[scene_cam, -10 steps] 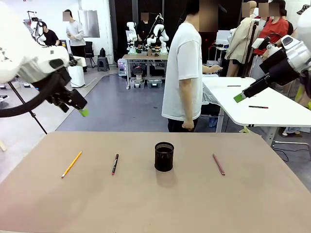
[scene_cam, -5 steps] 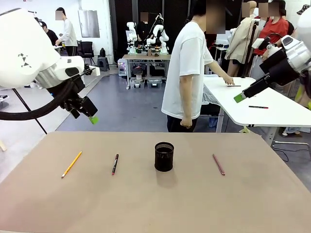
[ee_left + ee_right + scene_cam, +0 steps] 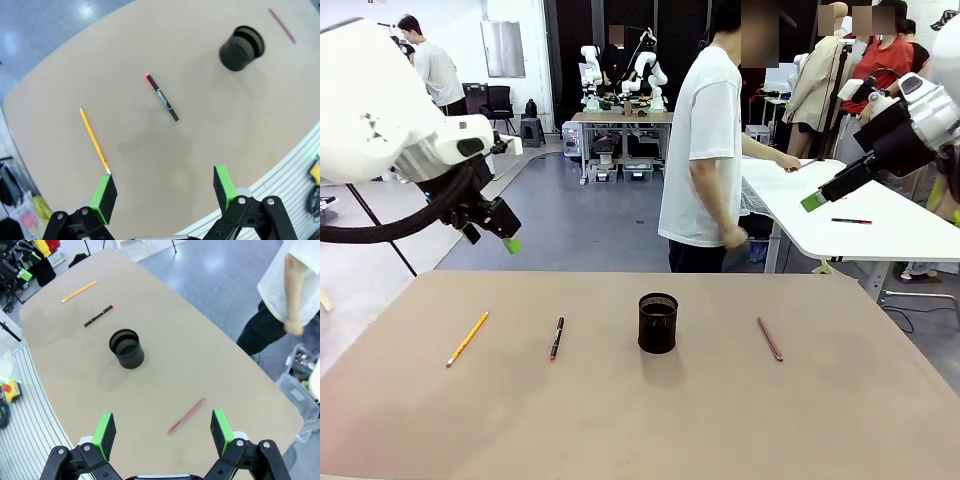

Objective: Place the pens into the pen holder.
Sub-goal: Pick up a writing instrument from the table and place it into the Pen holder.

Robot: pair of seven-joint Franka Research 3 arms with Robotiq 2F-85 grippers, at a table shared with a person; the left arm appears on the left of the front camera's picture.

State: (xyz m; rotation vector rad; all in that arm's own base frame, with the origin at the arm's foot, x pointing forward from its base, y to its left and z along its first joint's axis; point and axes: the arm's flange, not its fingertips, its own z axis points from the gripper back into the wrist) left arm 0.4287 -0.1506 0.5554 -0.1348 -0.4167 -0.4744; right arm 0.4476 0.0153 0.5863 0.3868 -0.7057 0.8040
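Note:
The black mesh pen holder (image 3: 658, 322) stands upright mid-table, also seen as pen holder (image 3: 241, 48) and pen holder (image 3: 126, 348). Three pens lie flat on the table: a yellow-orange one (image 3: 467, 338) at the left, a black one with a red end (image 3: 556, 338) beside it, and a reddish-brown one (image 3: 770, 339) right of the holder. My left gripper (image 3: 505, 240) hangs open high above the table's left side, over the yellow pen (image 3: 94, 140) and black pen (image 3: 162, 98). My right gripper (image 3: 813, 201) is open, high at the right, above the brown pen (image 3: 187, 416).
A person in a white shirt (image 3: 703, 150) stands beyond the far edge, turned to a white side table (image 3: 860, 215) that holds other pens. The brown tabletop (image 3: 640, 420) is bare around the holder and pens.
My left arm swung in toward the table and lowered its gripper a little. The right arm stayed still. The person beyond the table shifted and moved their arms.

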